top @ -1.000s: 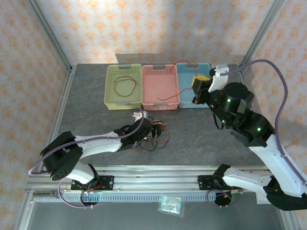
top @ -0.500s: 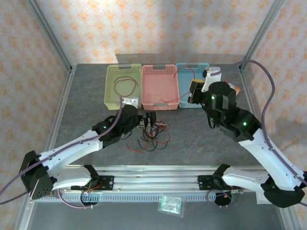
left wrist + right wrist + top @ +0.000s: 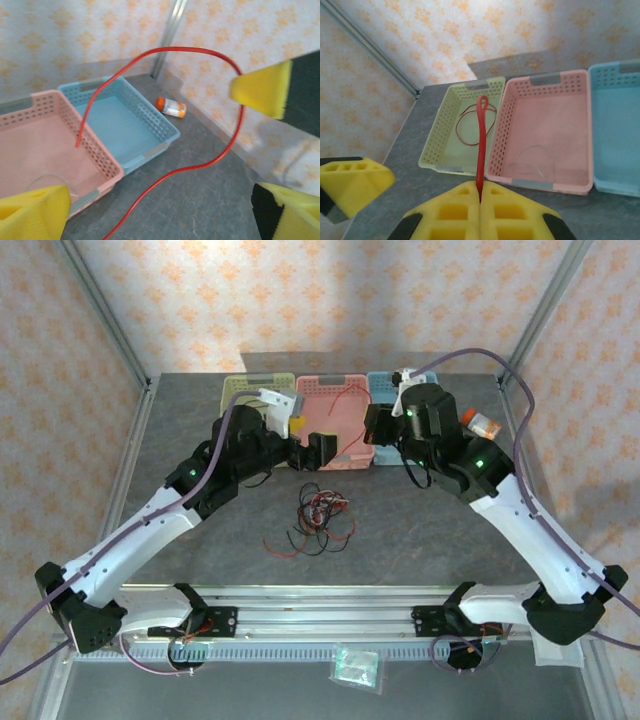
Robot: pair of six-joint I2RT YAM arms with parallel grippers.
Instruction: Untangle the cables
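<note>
My right gripper [image 3: 372, 426] hangs over the pink basket's right side, shut on one red cable [image 3: 481, 145]. That red cable [image 3: 239, 131] loops through the air and runs down between the wide-apart pads of my left gripper [image 3: 160, 222], which is open and touches nothing. In the top view my left gripper [image 3: 312, 448] sits at the pink basket's front edge. A tangle of red and black cables [image 3: 318, 516] lies on the table in front of the baskets. A red cable loop [image 3: 474, 124] lies in the green basket [image 3: 436, 150]. A pale cable [image 3: 536, 156] lies in the pink basket [image 3: 546, 184].
Three baskets stand in a row at the back: green [image 3: 232, 398], pink [image 3: 342, 464], blue [image 3: 384, 380]. An orange-capped bottle [image 3: 482, 424] lies right of the blue basket [image 3: 150, 150]. The frame rail runs along the near table edge.
My left arm rose from the tangle and swung back to the pink basket. My right gripper carried the red cable leftward from the blue basket to the pink one.
</note>
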